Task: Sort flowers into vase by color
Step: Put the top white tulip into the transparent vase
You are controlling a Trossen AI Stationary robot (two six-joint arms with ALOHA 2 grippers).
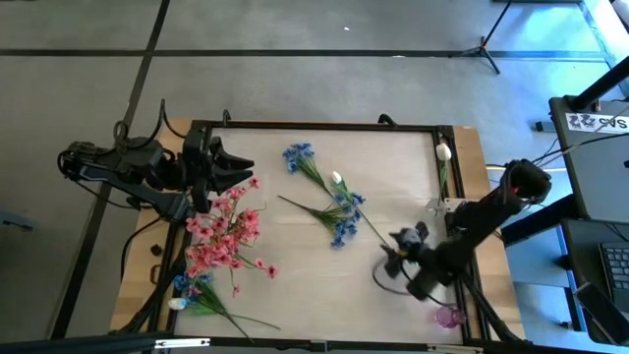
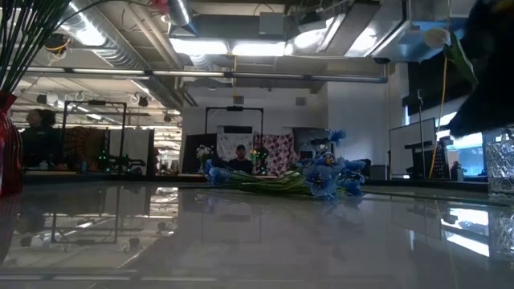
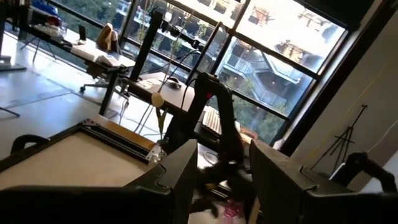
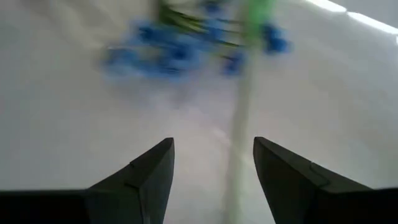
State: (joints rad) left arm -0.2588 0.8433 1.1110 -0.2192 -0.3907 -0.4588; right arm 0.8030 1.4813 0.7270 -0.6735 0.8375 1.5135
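Observation:
A loose bunch of blue flowers (image 1: pixel 339 214) with a white bud (image 1: pixel 337 178) lies mid-table; it also shows in the low view (image 2: pixel 321 177). One long pale-green stem (image 1: pixel 373 228) runs from it toward my right gripper (image 1: pixel 395 252). That gripper is open and low over the table, and the stem (image 4: pixel 239 155) passes between its fingers, nearer one of them, without a contact I can see. Pink flowers (image 1: pixel 221 234) stand at the table's left, above a red vase (image 2: pixel 6 148). My left gripper (image 1: pixel 236 167) is open and empty, just beyond the pink blooms.
A glass vase (image 2: pixel 499 164) at the table's right holds a white tulip (image 1: pixel 442 152) on a tall stem. More blue blooms (image 1: pixel 192 287) sit at the near left corner. A small pink thing (image 1: pixel 447 317) lies by the near right corner. A raised frame rims the table (image 1: pixel 324 126).

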